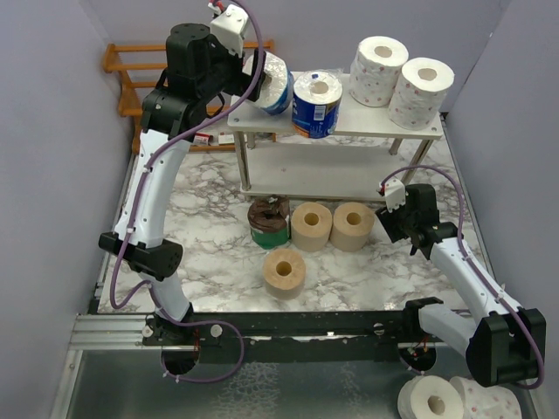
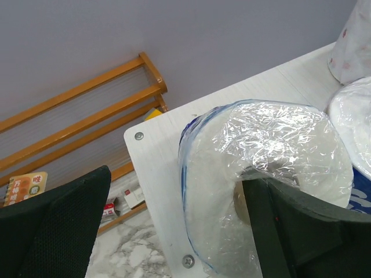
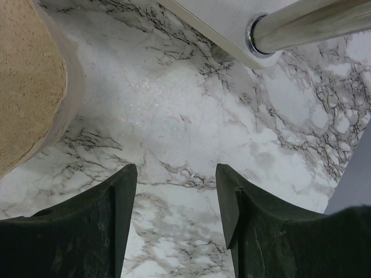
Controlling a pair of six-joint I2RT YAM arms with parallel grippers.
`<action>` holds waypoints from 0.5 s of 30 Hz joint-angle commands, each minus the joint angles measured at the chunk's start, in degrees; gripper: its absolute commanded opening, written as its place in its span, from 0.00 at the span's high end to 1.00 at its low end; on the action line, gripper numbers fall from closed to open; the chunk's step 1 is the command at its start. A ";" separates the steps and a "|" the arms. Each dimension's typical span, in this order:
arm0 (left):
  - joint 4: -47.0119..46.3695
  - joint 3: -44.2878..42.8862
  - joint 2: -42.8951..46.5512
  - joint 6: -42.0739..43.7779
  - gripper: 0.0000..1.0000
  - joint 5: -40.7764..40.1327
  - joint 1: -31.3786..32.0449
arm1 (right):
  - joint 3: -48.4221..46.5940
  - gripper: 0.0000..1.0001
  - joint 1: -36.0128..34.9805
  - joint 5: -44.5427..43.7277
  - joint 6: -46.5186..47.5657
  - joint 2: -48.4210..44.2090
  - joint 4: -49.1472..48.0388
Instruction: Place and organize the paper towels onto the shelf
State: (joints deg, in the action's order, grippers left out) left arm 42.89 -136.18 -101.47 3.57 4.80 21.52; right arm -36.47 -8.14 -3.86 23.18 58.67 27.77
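On the shelf (image 1: 367,127) top stand two white paper towels (image 1: 377,70) (image 1: 421,92) and a blue-wrapped roll (image 1: 316,103). A second blue-wrapped roll (image 1: 272,83) (image 2: 261,150) lies tilted at the left end of the shelf (image 2: 156,150). My left gripper (image 1: 253,77) (image 2: 174,174) is open around its wall, with one finger (image 2: 301,226) at the core and the other finger (image 2: 52,231) well clear. Three tan rolls (image 1: 311,226) (image 1: 352,225) (image 1: 285,272) and a dark brown one (image 1: 268,223) sit on the table. My right gripper (image 1: 391,229) (image 3: 177,168) hangs open and empty over the marble.
An orange slatted rack (image 1: 131,65) (image 2: 81,110) stands behind the shelf's left end, against the wall. A shelf leg (image 3: 307,26) is just ahead of the right gripper, and a tan roll (image 3: 29,81) lies to its left. More white rolls (image 1: 432,401) lie off the table's near right.
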 commanded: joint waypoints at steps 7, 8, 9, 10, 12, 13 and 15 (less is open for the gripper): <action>-2.53 -4.57 0.57 1.08 0.01 -2.92 0.30 | 0.70 0.43 0.32 -1.20 -0.25 0.40 -1.99; -2.89 -5.50 0.42 1.28 0.01 -3.02 0.35 | 0.70 0.43 0.36 -1.17 -0.25 0.50 -2.01; -3.23 -6.49 0.14 1.42 0.01 -3.10 0.34 | 0.70 0.43 0.34 -1.23 -0.26 0.56 -1.97; -3.64 -7.55 0.03 1.43 0.01 -3.12 0.35 | 0.70 0.43 0.32 -1.21 -0.29 0.54 -1.99; -4.45 -8.84 0.07 1.35 0.01 -2.16 0.35 | 0.75 0.43 0.32 -1.26 -0.38 0.69 -2.02; -4.89 -9.00 0.38 1.29 0.01 -1.14 0.34 | 0.70 0.43 0.34 -1.30 -0.40 0.70 -2.02; -6.22 -7.69 1.88 0.83 0.01 1.45 0.36 | 0.74 0.43 0.32 -1.24 -0.34 0.78 -2.01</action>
State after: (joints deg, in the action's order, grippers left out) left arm 40.66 -143.22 -101.58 4.45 3.46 21.52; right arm -36.47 -8.14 -3.86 23.18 59.27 27.75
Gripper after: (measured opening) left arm 0.992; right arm 0.571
